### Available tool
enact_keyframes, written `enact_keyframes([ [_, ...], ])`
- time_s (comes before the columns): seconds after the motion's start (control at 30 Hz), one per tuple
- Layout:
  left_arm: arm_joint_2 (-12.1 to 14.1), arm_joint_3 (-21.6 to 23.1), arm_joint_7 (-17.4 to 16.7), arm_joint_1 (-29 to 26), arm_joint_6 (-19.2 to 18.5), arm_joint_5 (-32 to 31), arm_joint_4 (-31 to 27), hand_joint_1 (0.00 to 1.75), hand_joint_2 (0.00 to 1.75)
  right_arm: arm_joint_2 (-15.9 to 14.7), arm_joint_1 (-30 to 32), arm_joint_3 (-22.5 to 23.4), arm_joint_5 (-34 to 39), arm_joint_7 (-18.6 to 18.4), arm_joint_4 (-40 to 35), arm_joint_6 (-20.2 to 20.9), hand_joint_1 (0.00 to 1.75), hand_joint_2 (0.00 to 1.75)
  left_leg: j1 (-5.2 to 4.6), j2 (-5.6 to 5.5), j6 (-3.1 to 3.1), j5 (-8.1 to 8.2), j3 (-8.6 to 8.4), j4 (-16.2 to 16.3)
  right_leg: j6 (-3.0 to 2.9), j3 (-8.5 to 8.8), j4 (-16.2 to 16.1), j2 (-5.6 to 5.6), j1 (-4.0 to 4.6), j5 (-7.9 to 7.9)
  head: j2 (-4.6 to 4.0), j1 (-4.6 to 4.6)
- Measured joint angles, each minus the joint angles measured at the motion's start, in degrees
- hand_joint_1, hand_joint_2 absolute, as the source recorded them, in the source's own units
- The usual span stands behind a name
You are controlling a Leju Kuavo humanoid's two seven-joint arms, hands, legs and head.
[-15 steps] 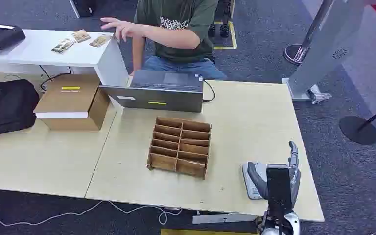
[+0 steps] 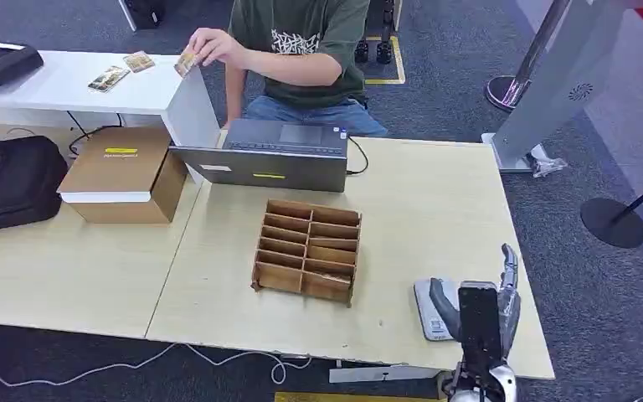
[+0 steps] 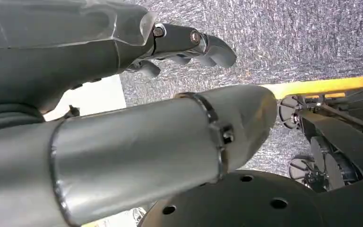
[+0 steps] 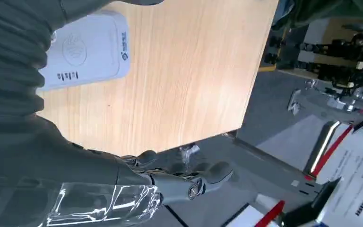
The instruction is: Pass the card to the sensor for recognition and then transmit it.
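Head view, R hand [image 2: 477,314] over sensor [image 2: 429,307], fingers spread, person's hand [image 2: 209,46] pinching card [image 2: 187,63]

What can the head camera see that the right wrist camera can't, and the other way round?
Head view alone: a person lifting a card from the white shelf, where two more cards lie, plus the laptop, wooden slotted organizer, cardboard box and black bag.

Right wrist view alone: the printing on top of the white card sensor, and a stand with red stripes.

Both: the wooden table, the sensor and the empty right hand.
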State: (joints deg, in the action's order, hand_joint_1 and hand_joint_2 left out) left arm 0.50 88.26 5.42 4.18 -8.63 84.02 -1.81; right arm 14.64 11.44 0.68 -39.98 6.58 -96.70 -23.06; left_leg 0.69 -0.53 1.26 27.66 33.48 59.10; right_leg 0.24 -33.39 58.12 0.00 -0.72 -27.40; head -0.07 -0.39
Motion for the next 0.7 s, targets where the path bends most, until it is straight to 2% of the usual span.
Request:
enact_keyframes([
  [0.1,0.0,0.0,0.1,0.0,0.3,0.2,0.0,0.0,0.0,0.0,0.1,0.4,-11.6,-0.1,0.0,-4.7,0.0,1.75,0.0,0.0,0.0,0.0,0.0,0.0,0.0,0.0,0.0,0.0,0.0,0.0,0.0,-0.02],
  [0.2,0.0,0.0,0.8,0.0,0.3,0.0,0.0,0.0,0.0,0.1,0.2,0.5,-35.4,-2.8,0.0,-12.1,0.0,1.75,0.01,0.01,0.0,0.0,-0.01,0.0,0.0,0.0,0.0,0.01,0.0,0.0,0.0,-0.02],
  [0.3,0.0,0.0,1.0,0.0,-0.1,-0.1,0.0,0.0,0.0,0.1,0.2,0.5,-46.3,-6.0,0.1,-13.2,0.0,1.75,0.01,0.0,0.0,0.0,0.0,0.0,0.0,0.0,0.0,-0.01,0.0,0.0,0.0,0.0],
  [0.37,0.0,0.0,1.2,0.0,-0.3,0.0,0.0,0.0,0.0,-0.1,0.2,0.5,-49.3,-8.7,0.5,-13.1,0.0,1.75,0.01,0.0,0.0,0.0,0.0,0.0,0.0,0.0,0.0,-0.01,0.0,0.0,0.0,-0.02],
  [0.43,0.0,0.0,1.3,0.0,-0.3,0.0,0.0,0.0,0.0,-1.6,-0.1,-0.2,-49.9,-12.4,0.9,-12.9,0.0,1.75,-0.01,0.0,0.0,0.0,0.02,0.0,0.0,0.02,0.0,0.0,-0.01,0.0,-0.02,-0.04],
  [0.53,0.1,0.0,1.4,-0.1,-0.6,0.1,0.0,0.0,0.0,-5.3,-1.5,-2.6,-50.1,-19.5,1.4,-11.2,0.0,1.75,-0.03,0.02,-0.01,0.0,0.03,0.0,0.03,0.03,0.0,0.01,-0.03,0.02,0.0,-0.02],
  [0.6,0.1,0.0,1.6,-0.1,-0.8,0.2,0.0,0.0,0.0,-9.0,-3.1,-6.1,-50.2,-26.2,2.0,-10.0,0.0,1.75,-0.04,0.02,-0.01,0.0,0.02,0.0,0.03,0.02,0.0,0.02,-0.03,0.03,0.0,0.0],
  [0.7,0.4,0.0,1.8,-0.1,-1.0,0.2,0.0,0.0,0.0,-13.3,-6.0,-11.6,-50.2,-31.2,2.9,-9.1,0.0,1.75,-0.03,0.02,-0.03,-0.02,0.0,0.0,0.04,0.03,0.0,0.02,-0.03,0.07,0.0,0.0],
])
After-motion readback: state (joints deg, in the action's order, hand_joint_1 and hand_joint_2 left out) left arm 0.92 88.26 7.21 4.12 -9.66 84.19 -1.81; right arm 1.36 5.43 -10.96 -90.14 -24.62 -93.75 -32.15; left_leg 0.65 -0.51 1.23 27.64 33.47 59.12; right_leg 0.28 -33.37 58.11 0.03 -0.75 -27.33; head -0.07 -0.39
